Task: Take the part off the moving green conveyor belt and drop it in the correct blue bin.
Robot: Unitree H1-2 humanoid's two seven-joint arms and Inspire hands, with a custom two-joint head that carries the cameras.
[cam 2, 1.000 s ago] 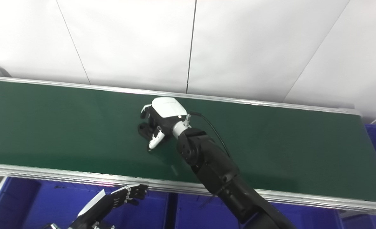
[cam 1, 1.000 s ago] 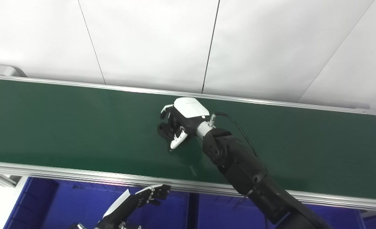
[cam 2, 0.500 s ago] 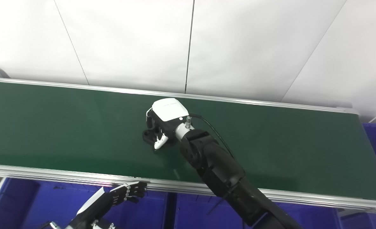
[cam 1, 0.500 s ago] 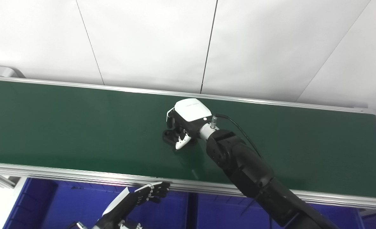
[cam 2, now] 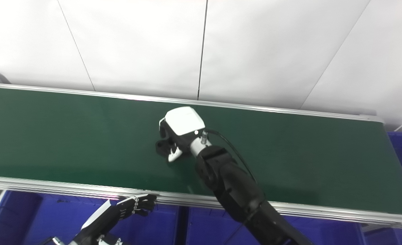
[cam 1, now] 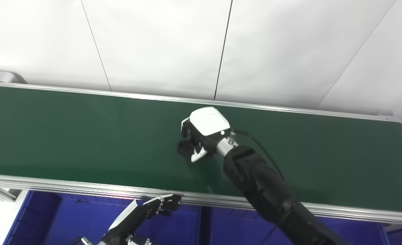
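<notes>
Item: small black part (cam 1: 184,148), on the green conveyor belt (cam 1: 68,136), mid-width, shape unclear.
Right hand (cam 1: 201,136): directly over the part, fingers curled down around it, white thumb tip on its near side; whether the pinch is firm cannot be told.
Left hand (cam 1: 153,209): well apart, below the belt's near rail over a blue bin (cam 1: 68,221), fingers loosely curled, holding nothing.
Judgement: lift falls to the right hand.

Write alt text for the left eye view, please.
A robot's right hand closes on a small black part on a green conveyor belt. Its left hand waits below, over blue bins.
</notes>
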